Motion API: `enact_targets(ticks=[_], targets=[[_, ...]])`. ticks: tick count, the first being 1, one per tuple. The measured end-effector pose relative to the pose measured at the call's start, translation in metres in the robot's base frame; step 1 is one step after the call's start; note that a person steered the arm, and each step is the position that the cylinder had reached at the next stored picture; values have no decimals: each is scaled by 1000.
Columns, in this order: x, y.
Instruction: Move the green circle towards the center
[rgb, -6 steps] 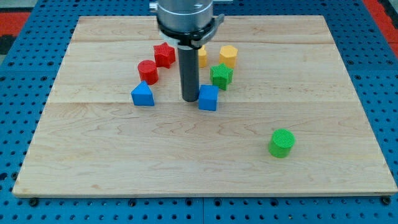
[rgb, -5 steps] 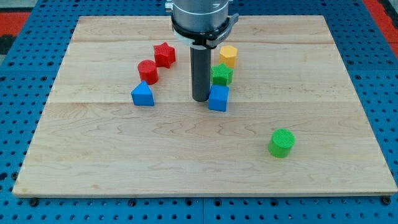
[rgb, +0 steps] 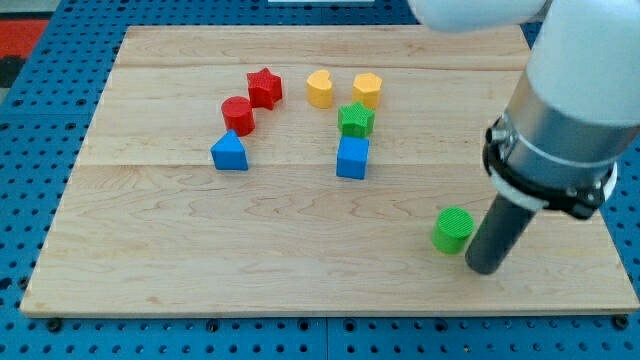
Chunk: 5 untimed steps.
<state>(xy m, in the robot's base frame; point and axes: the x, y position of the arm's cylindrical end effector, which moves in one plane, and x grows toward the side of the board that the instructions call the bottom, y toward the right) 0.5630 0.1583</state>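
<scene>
Green ribbed plastic cylinder, i.e. the green circle: upright, flat round face up, on wooden board, lower right of view, well apart from other blocks. Looks intact; its right edge possibly touching dark rod.

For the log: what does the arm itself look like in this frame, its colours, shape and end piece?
The arm enters from the view's top right as a thick, smooth, pale grey-white cylinder. Below it sits a black ring-like collar with a lighter rim. From that collar a straight, dark grey round rod runs down to my tip, just to the view's right of the green circle. No cables or markings are visible.
</scene>
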Motion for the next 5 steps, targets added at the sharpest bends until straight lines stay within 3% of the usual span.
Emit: enact_targets(ticks=[1,3,5], targets=[[-32,-17],[-64,-117],[-81,-178]])
